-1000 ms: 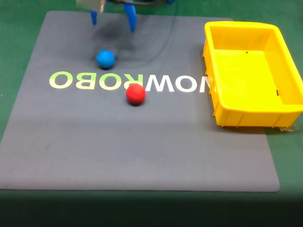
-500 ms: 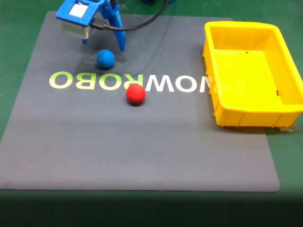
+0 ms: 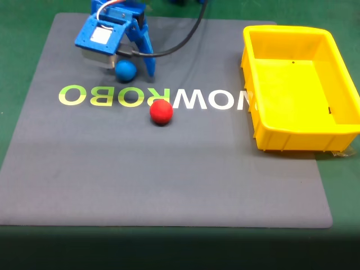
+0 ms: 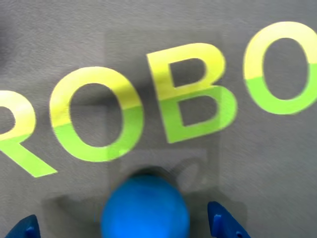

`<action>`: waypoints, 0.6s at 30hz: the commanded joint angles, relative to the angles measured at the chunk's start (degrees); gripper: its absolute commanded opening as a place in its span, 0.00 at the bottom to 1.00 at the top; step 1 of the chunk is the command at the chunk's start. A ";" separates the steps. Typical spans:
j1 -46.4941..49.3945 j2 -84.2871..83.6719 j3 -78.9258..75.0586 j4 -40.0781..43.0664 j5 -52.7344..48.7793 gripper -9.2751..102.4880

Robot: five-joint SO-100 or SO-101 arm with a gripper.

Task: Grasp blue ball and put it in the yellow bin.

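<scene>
The blue ball (image 3: 126,70) rests on the grey mat, just above the letters "ROBO". My blue gripper (image 3: 130,72) has come down over it and stands open, with one finger (image 3: 150,64) to the ball's right and the other hidden behind the wrist housing. In the wrist view the blue ball (image 4: 145,210) lies at the bottom centre between the two fingertips (image 4: 224,226) of the gripper (image 4: 124,229), with gaps on both sides. The yellow bin (image 3: 256,121) sits at the right edge of the mat, with nothing in it.
A red ball (image 3: 161,112) of equal size lies on the mat just below and right of the blue one. The grey mat (image 3: 169,180) carries yellow-green and white lettering (image 4: 190,94). A black cable (image 3: 188,35) trails from the arm.
The gripper has swung toward the camera and lowered from the mat's far edge, and now straddles the blue ball. Both balls and the bin have stayed put.
</scene>
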 commanded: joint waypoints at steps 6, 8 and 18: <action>-0.97 -1.32 -5.10 -1.85 0.44 0.41; -0.88 -1.67 -5.27 -1.85 0.44 0.40; -1.14 -3.16 -6.68 -1.93 0.97 0.18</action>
